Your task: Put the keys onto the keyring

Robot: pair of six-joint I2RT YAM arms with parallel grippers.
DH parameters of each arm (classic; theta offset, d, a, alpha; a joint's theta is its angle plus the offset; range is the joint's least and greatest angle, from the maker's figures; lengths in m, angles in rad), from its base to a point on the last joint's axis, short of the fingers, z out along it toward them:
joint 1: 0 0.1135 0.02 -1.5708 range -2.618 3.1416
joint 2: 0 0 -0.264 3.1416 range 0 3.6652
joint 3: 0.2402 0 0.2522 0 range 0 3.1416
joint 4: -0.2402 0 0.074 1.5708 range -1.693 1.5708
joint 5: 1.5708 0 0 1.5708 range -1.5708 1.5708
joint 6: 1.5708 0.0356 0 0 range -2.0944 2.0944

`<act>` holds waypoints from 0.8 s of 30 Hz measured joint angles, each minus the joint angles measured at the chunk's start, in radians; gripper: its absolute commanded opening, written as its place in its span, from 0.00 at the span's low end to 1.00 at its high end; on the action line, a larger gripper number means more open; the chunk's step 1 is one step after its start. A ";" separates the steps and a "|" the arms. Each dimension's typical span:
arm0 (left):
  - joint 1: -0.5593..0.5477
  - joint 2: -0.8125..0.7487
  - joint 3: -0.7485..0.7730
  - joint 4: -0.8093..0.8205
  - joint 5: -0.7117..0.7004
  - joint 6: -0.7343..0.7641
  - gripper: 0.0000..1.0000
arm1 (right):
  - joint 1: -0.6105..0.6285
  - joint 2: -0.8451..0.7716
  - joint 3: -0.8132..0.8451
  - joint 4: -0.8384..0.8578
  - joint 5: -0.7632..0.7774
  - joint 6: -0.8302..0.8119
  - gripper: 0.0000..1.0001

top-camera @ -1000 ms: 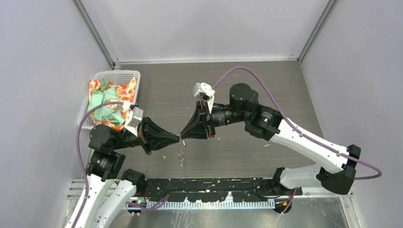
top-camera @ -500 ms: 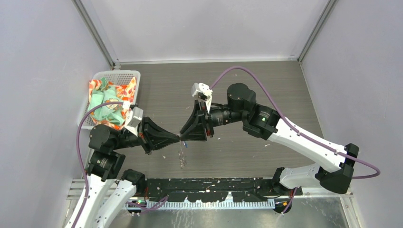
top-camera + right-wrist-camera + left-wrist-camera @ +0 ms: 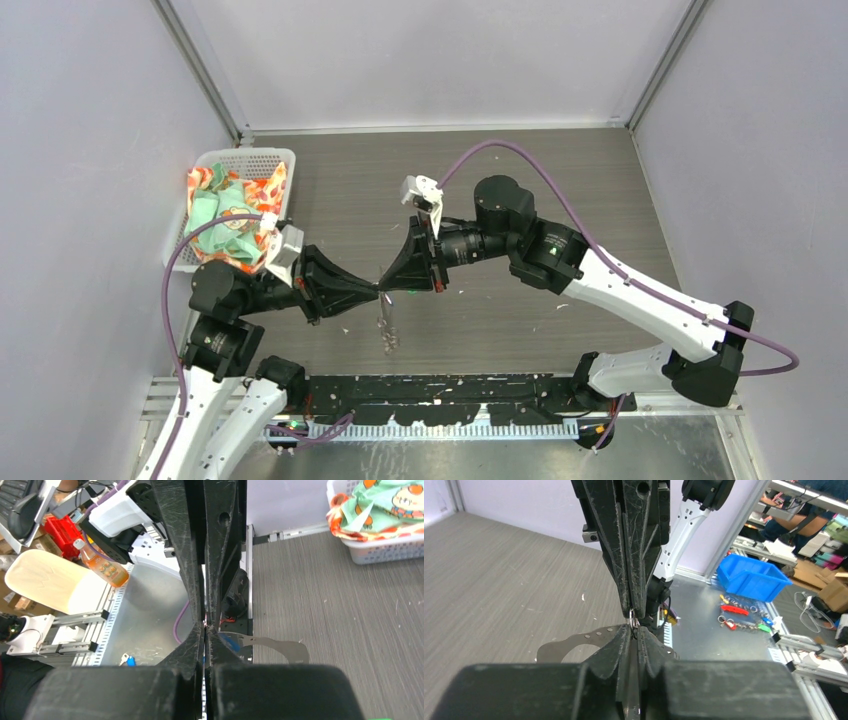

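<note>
Left gripper [image 3: 374, 292]: reaching in from 8 o'clock and pointing toward 3 o'clock, nose to nose with its partner just off the centre of the table [image 3: 560, 180], on the 7 o'clock side. Fingers slightly apart and opening, and a sliver of bright metal runs down the seam between them, so they are letting go of the keyring [image 3: 385, 328].
Right gripper [image 3: 388, 287]: coming across from 4 o'clock and pointing toward 9 o'clock, tips touching the left pair's tips. Fingers tight together, no gap to see. Whether anything is pinched in there, I cannot tell.
Keyring: up off the table, dangling from the spot where the two sets of tips meet. In the top view it trails toward 6 o'clock as a thin silvery strand with a bumpy edge. From the left wrist, a small metal ring [image 3: 633, 624] sits right at the contact point, with grey metal curving away beneath.
Blue piece [image 3: 227, 641]: peeking out just beside the right tips, at 4 o'clock of them in the right wrist view. Possibly a key head, but too hidden to be sure.
Basket [image 3: 262, 156]: white, at the table's 10 o'clock edge, well apart from the action, stuffed with colourful cloth [image 3: 228, 222].
Table: grey wood-grain top, small pale flecks scattered near the centre.
</note>
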 measured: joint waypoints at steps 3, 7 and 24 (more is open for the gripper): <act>0.000 0.003 0.000 -0.042 -0.005 0.042 0.40 | 0.000 0.002 0.022 -0.079 0.027 -0.024 0.01; 0.000 0.024 0.011 -0.157 -0.007 0.139 0.48 | 0.000 0.024 0.114 -0.274 0.064 -0.094 0.01; 0.000 0.264 0.196 -0.421 0.179 0.406 0.48 | 0.067 0.253 0.503 -0.842 0.186 -0.330 0.01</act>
